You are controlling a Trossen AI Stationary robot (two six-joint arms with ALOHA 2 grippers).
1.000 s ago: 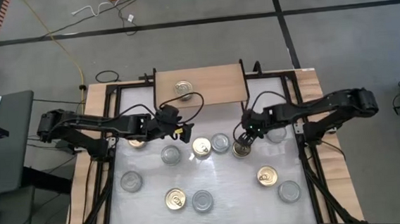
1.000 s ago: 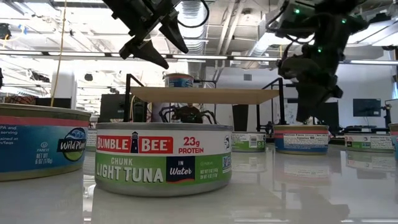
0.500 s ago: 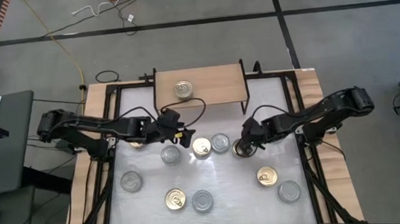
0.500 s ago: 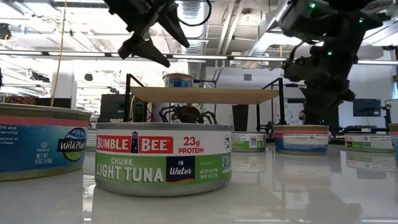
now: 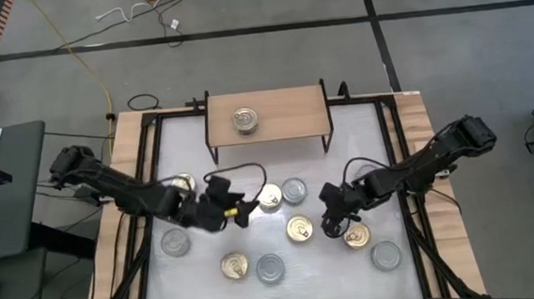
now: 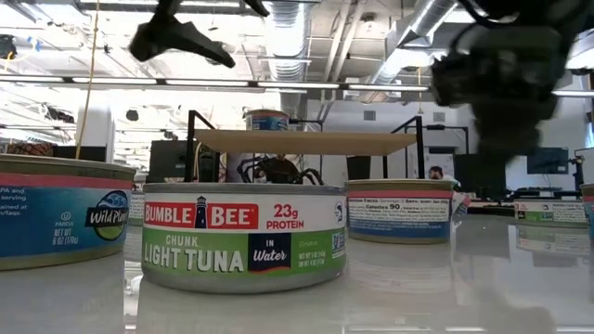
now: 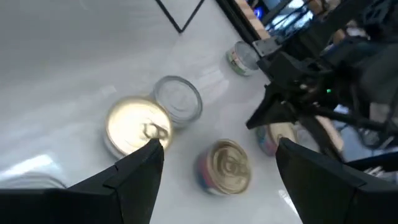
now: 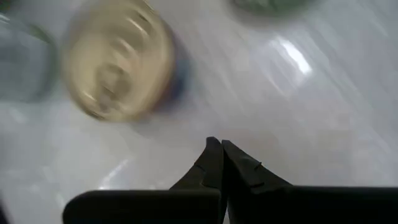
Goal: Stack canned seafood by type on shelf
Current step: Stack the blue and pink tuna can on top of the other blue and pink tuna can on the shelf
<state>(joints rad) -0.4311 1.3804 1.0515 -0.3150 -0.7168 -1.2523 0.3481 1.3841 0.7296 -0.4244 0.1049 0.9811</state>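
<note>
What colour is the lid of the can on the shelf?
Gold, seen best in the high view: can on shelf.

Overhead ceiling strips are lighting the room brightly, and they are throwing white glare across my glossy desk, strongest toward six o'clock. The gold-lidded tin past my right gripper is smearing into motion blur. In the low view my arms are showing as dark, soft-edged silhouettes against the bright ceiling.
</note>
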